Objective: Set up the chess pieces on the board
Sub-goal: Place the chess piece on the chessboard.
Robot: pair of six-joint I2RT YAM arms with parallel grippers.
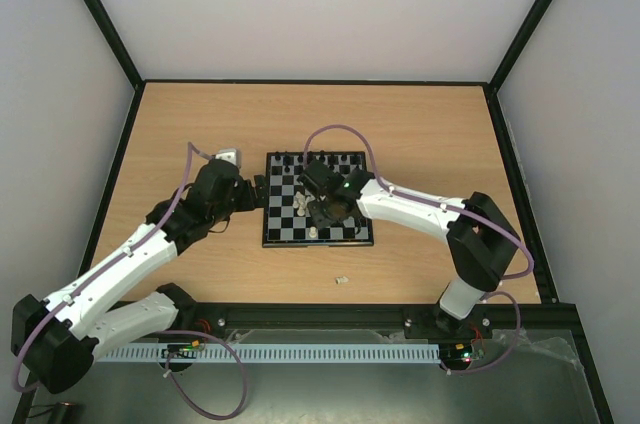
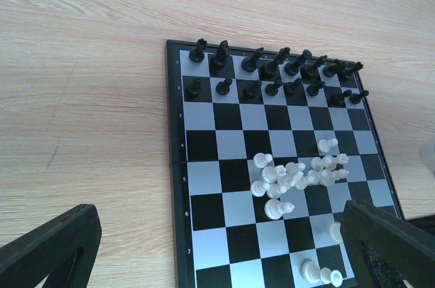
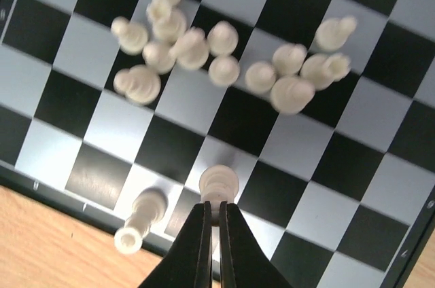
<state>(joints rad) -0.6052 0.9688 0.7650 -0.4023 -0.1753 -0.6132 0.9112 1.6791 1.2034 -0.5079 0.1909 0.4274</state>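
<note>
Right gripper was pinched fully shut on one cream-white piece. The piece was upright, its long axis running straight up between the fingertips, over the second row of squares from the near edge of the board.

A second white piece stood upright just beside it.

The loose white heap lay toward the board's centre, beyond the fingertips. The black pieces stood in two rows along the far edge.

Left gripper was spread wide, holding nothing, and hung by the board's left edge.

Judgement: the right arm was much nearer the heap. The held piece looked to need only a short straight drop onto a second-row square.
</note>
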